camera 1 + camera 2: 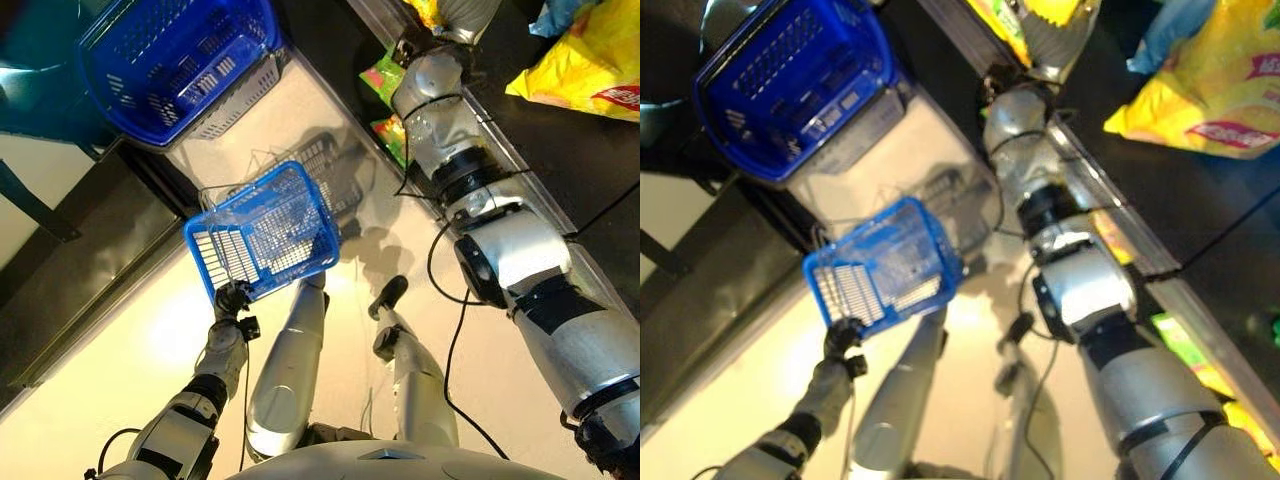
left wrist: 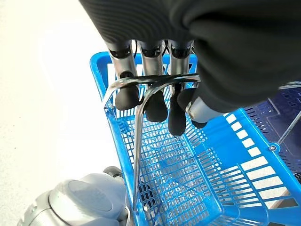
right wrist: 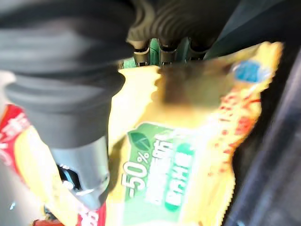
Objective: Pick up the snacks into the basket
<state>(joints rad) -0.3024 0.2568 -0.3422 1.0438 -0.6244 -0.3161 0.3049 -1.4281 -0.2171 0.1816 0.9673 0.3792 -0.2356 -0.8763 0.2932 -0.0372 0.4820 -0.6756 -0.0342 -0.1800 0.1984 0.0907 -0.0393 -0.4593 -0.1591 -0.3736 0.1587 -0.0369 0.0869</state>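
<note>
A light blue plastic basket (image 1: 265,230) hangs over the pale floor, and it looks empty inside. My left hand (image 1: 232,300) is shut on its two metal handles (image 2: 141,89), with the fingers (image 2: 155,101) curled over the wire. My right arm reaches up to the dark shelf, where my right hand (image 1: 1050,35) is at a yellow snack bag (image 3: 188,141) with a green label. In the right wrist view the fingers (image 3: 162,49) go behind the top of the bag and the thumb (image 3: 87,174) lies against its front, not yet gripping it.
A darker blue basket (image 1: 175,60) rests on a grey one at the upper left. On the shelf lie a large yellow bag (image 1: 590,60) and green snack packs (image 1: 385,75). A metal rail (image 1: 520,160) edges the shelf beside my right arm.
</note>
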